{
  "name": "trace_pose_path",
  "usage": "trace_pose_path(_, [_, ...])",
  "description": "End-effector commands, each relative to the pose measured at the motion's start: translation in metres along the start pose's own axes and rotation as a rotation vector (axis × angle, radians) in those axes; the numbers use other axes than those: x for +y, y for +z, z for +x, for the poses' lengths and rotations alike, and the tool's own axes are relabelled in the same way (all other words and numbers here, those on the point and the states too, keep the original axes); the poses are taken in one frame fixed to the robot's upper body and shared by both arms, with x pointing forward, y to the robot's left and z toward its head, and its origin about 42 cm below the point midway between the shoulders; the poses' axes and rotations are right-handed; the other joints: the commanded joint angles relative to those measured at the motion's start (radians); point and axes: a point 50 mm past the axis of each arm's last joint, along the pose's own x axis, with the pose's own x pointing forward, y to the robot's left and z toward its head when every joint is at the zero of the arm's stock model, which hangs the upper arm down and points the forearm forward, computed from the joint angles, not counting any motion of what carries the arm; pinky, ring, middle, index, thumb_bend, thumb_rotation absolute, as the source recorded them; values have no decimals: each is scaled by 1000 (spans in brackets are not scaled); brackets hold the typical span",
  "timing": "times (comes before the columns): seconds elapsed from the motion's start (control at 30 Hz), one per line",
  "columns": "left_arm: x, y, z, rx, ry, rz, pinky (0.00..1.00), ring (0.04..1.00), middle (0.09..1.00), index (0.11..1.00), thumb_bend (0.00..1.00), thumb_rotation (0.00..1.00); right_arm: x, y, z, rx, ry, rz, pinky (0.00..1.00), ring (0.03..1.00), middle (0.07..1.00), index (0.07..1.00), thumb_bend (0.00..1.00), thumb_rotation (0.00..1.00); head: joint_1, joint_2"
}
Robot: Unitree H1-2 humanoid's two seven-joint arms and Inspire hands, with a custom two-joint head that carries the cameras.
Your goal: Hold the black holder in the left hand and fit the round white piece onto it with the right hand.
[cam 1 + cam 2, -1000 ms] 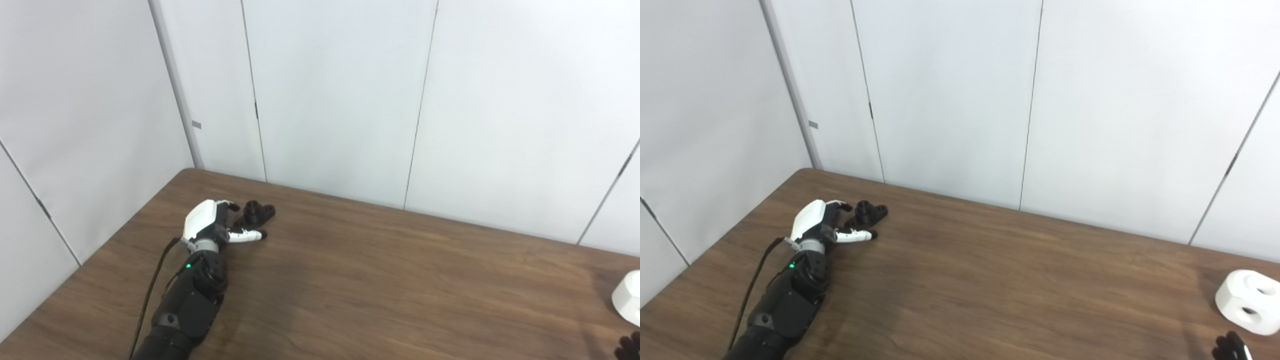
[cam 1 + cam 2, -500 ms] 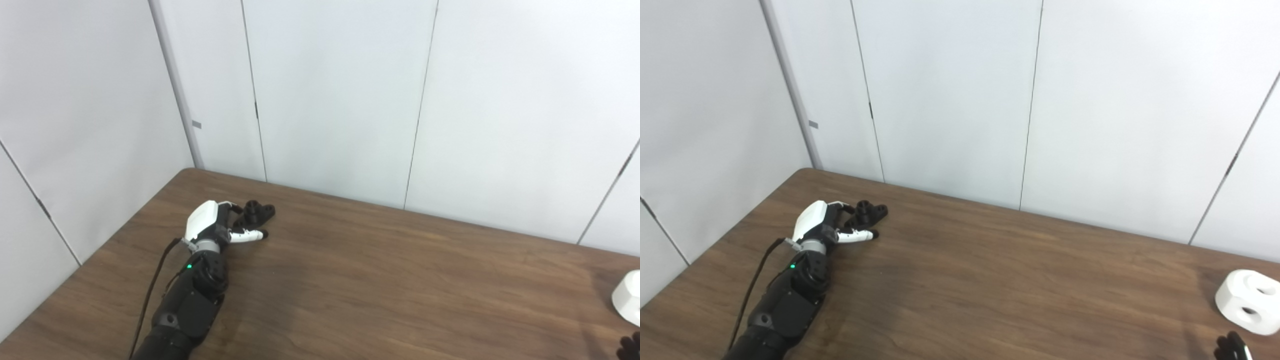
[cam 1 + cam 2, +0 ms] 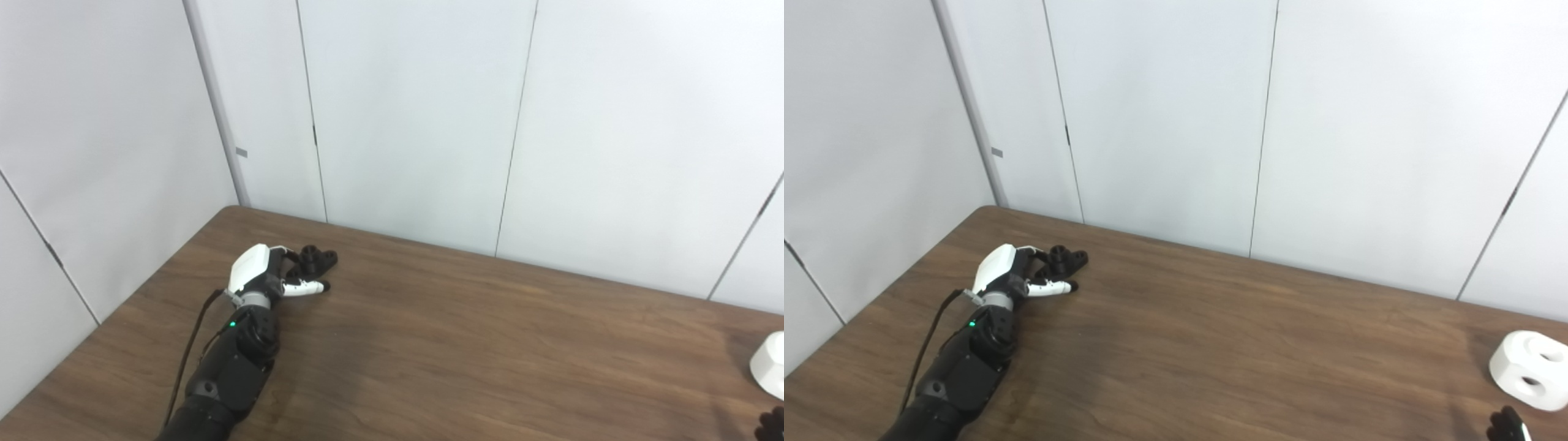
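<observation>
The black holder (image 3: 316, 258) lies flat on the brown table (image 3: 465, 343) near its far left corner. My left hand (image 3: 262, 274) rests right beside it, open: the fingers reach over the holder's near left end and the thumb (image 3: 304, 286) points right along the table just in front of it. The holder still sits on the table. The round white piece (image 3: 1528, 369), with two holes in its side, stands at the far right edge. Just below it, only the dark fingertips of my right hand (image 3: 1507, 425) show at the bottom corner.
White wall panels close off the table's back and left sides. A black cable (image 3: 187, 355) runs along my left forearm. The wide middle of the tabletop lies between the two hands.
My left hand has crept a little forward and closer to the holder. The holder, the white piece and the right fingertips stay where they were.
</observation>
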Motion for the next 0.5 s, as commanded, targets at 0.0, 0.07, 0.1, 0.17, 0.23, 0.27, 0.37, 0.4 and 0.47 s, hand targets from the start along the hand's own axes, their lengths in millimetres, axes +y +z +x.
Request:
trace_pose_path(0.0, [22, 16, 11, -51, 55, -2, 1000, 969, 905, 721, 844, 296, 6, -14, -9, 46, -6, 35, 1000, 1000, 994, 1000, 673, 1000, 0, 1])
trace_pose_path(0.07, [22, 15, 11, -47, 55, 4, 1000, 968, 903, 717, 840, 291, 6, -15, -10, 49, -6, 33, 1000, 1000, 994, 1000, 675, 1000, 0, 1])
trace_pose_path(0.1, [22, 16, 11, -40, 57, 2, 1000, 967, 900, 707, 834, 282, 6, -15, -10, 48, -5, 32, 1000, 1000, 992, 1000, 674, 1000, 0, 1])
trace_pose_path(0.17, [22, 16, 11, -29, 58, -7, 1000, 963, 893, 687, 829, 269, 6, -15, -10, 49, -5, 30, 1000, 1000, 990, 1000, 674, 1000, -1, 3])
trace_pose_path(0.23, [22, 15, 11, -16, 55, -24, 1000, 966, 888, 641, 807, 229, 5, -14, -10, 50, -7, 32, 1000, 1000, 993, 1000, 676, 1000, -1, 3])
trace_pose_path(0.27, [21, 15, 11, -11, 55, -31, 1000, 966, 883, 618, 801, 207, 5, -15, -10, 50, -8, 33, 1000, 1000, 992, 1000, 677, 1000, -1, 3])
trace_pose_path(0.37, [21, 14, 11, -7, 58, -52, 1000, 964, 870, 503, 553, 83, 5, -14, -11, 52, -6, 36, 1000, 1000, 995, 1000, 675, 1000, -1, 4])
trace_pose_path(0.4, [21, 13, 12, -6, 60, -55, 1000, 956, 853, 493, 538, 70, 5, -14, -11, 53, -5, 38, 1000, 1000, 998, 1000, 673, 1000, -1, 6])
trace_pose_path(0.47, [21, 12, 12, -7, 62, -52, 977, 935, 826, 485, 525, 55, 5, -14, -11, 54, -6, 44, 1000, 1000, 1000, 1000, 674, 1000, -1, 6])
